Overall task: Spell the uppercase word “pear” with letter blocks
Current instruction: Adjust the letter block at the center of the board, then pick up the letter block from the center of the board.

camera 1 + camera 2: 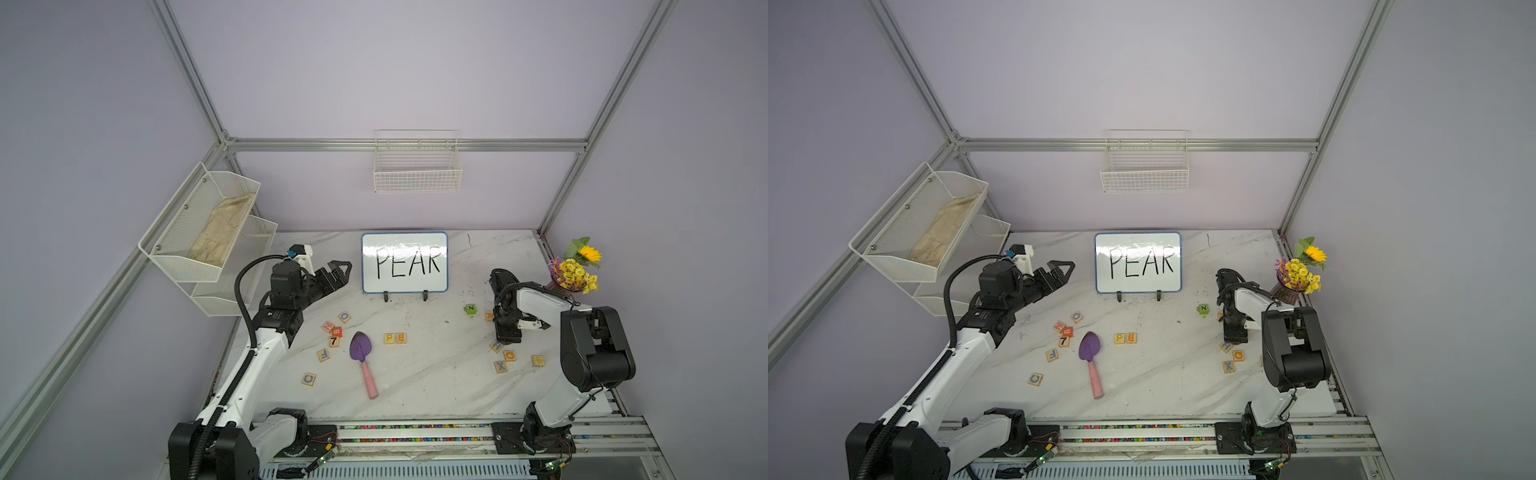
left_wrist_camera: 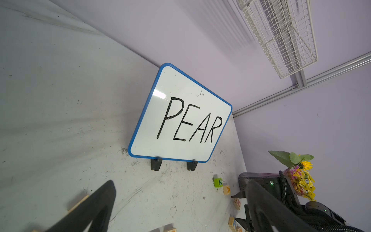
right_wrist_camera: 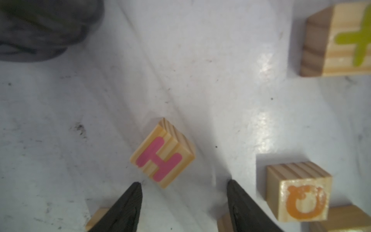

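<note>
The white marble table (image 1: 436,386) stands between lavender walls, with a whiteboard (image 1: 404,262) reading PEAR at the back. The P block (image 1: 390,338) and the E block (image 1: 401,337) already lie side by side at the centre, so I judge the A is the step in hand. The A block (image 2: 227,189) lies near the green N cube (image 1: 470,308), and the R block (image 1: 496,345) is close by. The right gripper (image 3: 184,186) hangs between A and R, fingers apart and empty. It must straddle the A, close, and carry it beside E. The left gripper (image 1: 344,273) is also spread and holds nothing. The wire basket (image 1: 417,170) on the wall looks empty. The mesh shelf (image 1: 187,224) holds a beige cloth (image 1: 222,232).
</note>
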### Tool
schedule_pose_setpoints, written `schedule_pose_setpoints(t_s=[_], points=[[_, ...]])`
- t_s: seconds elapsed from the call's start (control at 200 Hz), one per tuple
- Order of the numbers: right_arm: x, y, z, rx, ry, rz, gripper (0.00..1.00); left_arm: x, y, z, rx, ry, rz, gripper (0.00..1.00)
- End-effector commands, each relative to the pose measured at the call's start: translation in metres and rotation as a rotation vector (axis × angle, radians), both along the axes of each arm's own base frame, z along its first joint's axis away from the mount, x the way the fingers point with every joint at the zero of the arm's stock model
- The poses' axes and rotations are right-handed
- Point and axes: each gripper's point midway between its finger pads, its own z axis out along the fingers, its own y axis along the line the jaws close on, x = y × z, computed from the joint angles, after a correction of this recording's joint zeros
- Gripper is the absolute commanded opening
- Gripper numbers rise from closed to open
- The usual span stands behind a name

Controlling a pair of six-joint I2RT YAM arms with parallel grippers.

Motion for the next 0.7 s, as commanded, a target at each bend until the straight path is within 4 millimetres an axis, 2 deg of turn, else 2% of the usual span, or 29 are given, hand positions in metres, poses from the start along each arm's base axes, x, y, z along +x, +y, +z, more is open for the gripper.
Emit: schedule_pose_setpoints(t_s=[0.0, 0.145, 0.26, 0.525, 0.695], points=[[-0.031, 0.007, -0.037, 0.093, 0.191, 0.019, 0.71, 0.0, 0.005, -0.01, -0.033, 0.003, 0.007, 1.0], [0.004, 0.007, -0.041, 0.104, 0.113, 0.051, 0.72, 0.003, 0.012, -0.015, -0.045, 0.014, 0.026, 1.0], [0.021, 0.008, -0.043, 0.109, 0.078, 0.045, 0.72, 0.005, 0.014, -0.018, -0.053, 0.02, 0.031, 1.0], [0.039, 0.012, -0.042, 0.128, 0.038, 0.011, 0.71, 0.008, 0.019, -0.022, -0.057, 0.031, 0.044, 1.0], [0.058, 0.012, -0.038, 0.124, -0.016, 0.015, 0.7, 0.008, 0.019, -0.023, -0.069, 0.028, 0.046, 1.0]])
